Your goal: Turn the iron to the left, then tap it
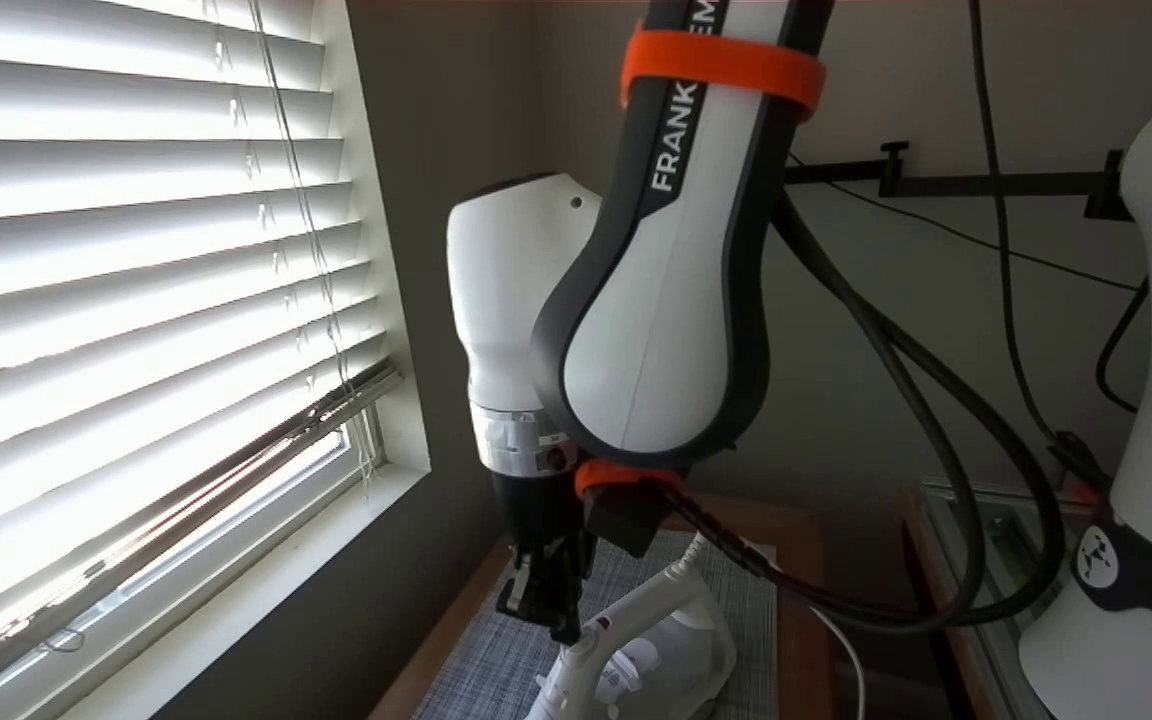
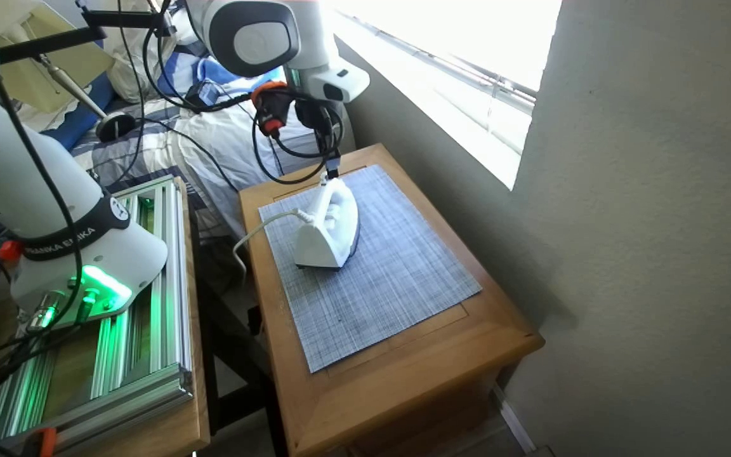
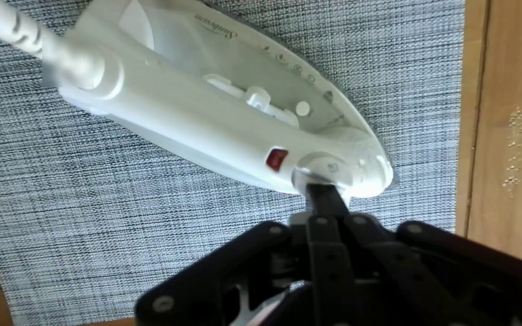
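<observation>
Tapping appears to be the step in hand. Wrist view: jaws of the gripper [image 3: 327, 199] pressed together, nothing seen between them; tips overlap the button [image 3: 326, 165] near the nose of the iron [image 3: 206, 111]. Touching or just above: cannot tell. Sole container noted: the iron's translucent tank [image 3: 175, 45]; whether water is inside, unclear. In an exterior view, the iron sits soleplate down on the grey mat [image 2: 403, 279], nose away from that camera, cord [image 2: 267, 223] trailing over the edge of the table [image 2: 403, 384]. In an exterior view, the fingers [image 1: 561, 600] end at the front of the handle [image 1: 638, 612]. Next move probably calls for a short, light press, then a straight lift, lest the iron skid.
</observation>
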Robot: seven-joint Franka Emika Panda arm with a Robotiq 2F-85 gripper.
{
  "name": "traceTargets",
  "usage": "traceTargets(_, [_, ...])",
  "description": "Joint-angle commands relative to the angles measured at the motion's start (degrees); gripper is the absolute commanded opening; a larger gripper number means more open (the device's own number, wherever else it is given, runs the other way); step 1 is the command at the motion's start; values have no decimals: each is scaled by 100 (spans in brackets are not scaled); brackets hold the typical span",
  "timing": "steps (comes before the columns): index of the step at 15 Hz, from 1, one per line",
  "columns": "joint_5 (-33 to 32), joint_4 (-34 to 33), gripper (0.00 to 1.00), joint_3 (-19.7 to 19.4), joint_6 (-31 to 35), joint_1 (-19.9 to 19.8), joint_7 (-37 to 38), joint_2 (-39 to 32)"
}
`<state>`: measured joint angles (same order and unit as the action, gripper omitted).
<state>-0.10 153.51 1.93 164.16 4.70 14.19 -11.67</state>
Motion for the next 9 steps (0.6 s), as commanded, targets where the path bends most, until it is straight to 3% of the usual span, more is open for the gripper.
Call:
traceTargets(1, [-277,168,0,-261,-84,261,324,301])
traceTargets(8, [-1335,316,0,-617,-189,541,1170,860])
traceTargets(9, [-1418,336,21,-587,-219,512,1249,951])
